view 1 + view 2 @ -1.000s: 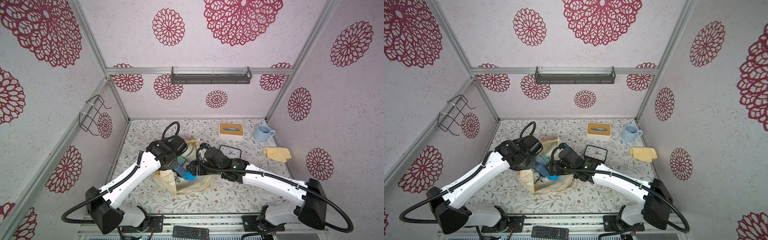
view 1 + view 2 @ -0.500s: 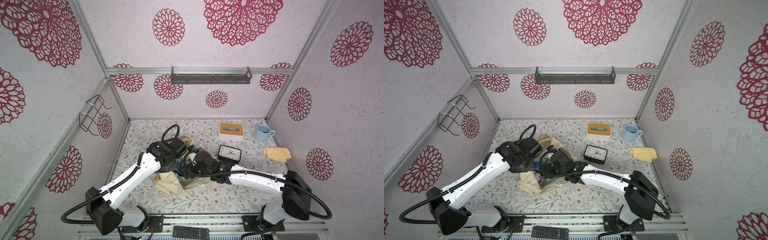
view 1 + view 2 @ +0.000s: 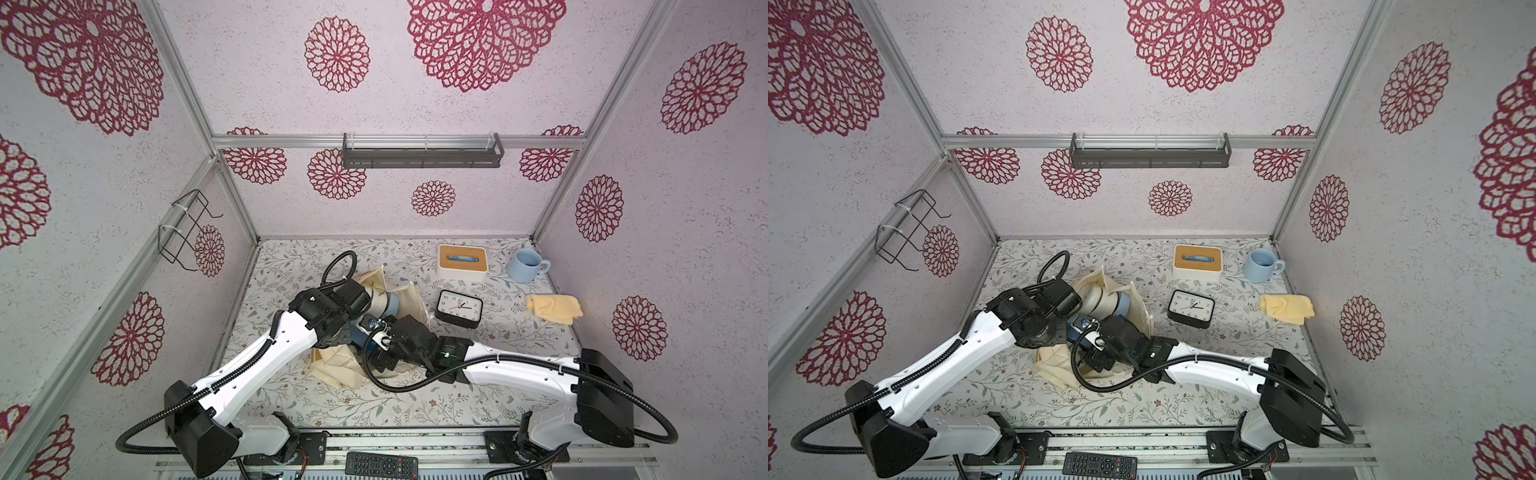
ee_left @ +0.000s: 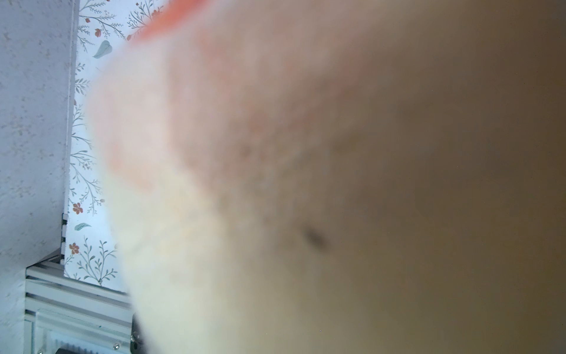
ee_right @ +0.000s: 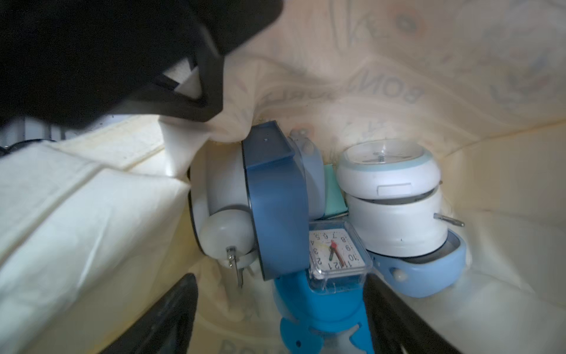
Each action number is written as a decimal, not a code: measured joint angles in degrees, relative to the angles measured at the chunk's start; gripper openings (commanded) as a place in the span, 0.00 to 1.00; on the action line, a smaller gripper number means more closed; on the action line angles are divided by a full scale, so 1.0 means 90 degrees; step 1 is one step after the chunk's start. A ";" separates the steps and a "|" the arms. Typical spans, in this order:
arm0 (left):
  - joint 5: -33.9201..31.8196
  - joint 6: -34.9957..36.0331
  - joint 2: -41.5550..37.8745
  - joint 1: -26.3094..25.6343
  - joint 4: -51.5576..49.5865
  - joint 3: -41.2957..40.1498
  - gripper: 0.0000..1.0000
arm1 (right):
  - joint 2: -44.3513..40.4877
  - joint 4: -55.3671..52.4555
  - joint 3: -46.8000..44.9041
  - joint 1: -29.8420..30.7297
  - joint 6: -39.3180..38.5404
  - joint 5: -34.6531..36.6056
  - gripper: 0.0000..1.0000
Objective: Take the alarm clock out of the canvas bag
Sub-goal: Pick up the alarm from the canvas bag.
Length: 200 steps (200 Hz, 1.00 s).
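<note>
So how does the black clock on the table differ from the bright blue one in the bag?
The black clock sits out on the table, clear of the canvas bag; the blue clock lies inside it, crowded by other clocks. The black clock is a rounded rectangle whose face fills its frame; the blue clock has a rounded blue body, its face out of sight. The black one has a white dial with black numerals.

Canvas bag (image 5: 76, 199) matt cream cloth; blue alarm clock (image 5: 277, 214) smooth plastic.
</note>
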 measured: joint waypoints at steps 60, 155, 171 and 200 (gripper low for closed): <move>-0.0068 0.0041 -0.0100 0.0000 0.0032 -0.0090 0.00 | 0.1141 0.0410 0.0432 -0.0231 -0.0083 0.0027 0.87; -0.0141 0.0070 -0.0107 0.0000 0.0022 -0.0100 0.00 | 0.1775 0.0884 0.0821 -0.0573 -0.0075 -0.0665 0.63; -0.0143 0.0083 -0.0107 0.0000 0.0017 -0.0100 0.00 | 0.1841 0.0889 0.0828 -0.0605 -0.0044 -0.0850 0.51; -0.0160 0.0092 -0.0107 0.0000 0.0002 -0.0100 0.00 | 0.1855 0.0855 0.0852 -0.0624 -0.0022 -0.1088 0.39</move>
